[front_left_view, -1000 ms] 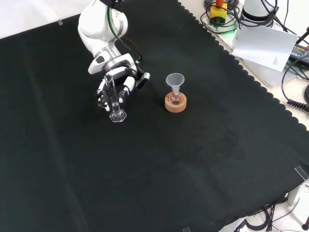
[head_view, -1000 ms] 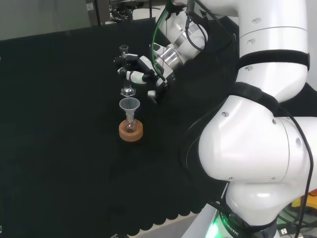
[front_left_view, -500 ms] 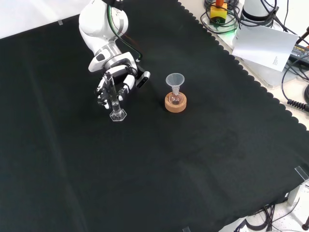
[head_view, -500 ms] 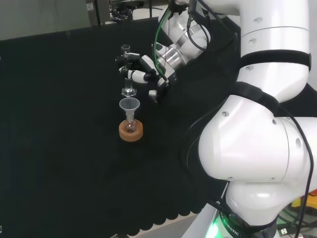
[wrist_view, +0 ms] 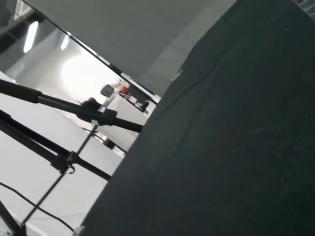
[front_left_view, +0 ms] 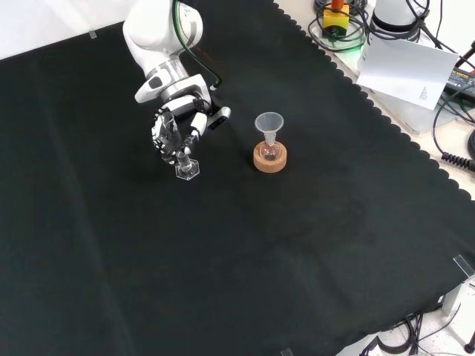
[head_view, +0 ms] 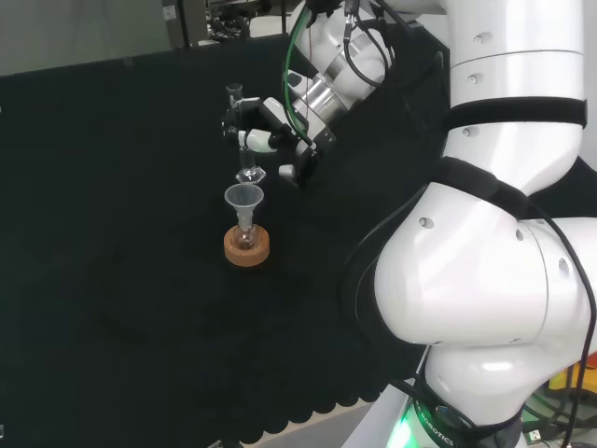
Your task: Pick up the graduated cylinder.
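Curling fingers (front_left_view: pixel 180 142) of hand (front_left_view: pixel 178 130) round tilted graduated cylinder (front_left_view: pixel 179 148).

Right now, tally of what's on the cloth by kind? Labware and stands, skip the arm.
Graduated cylinder: 1, held in the hand
Funnel: 1
Small flask under the funnel: 1
Cork ring stand: 1
Total: 4
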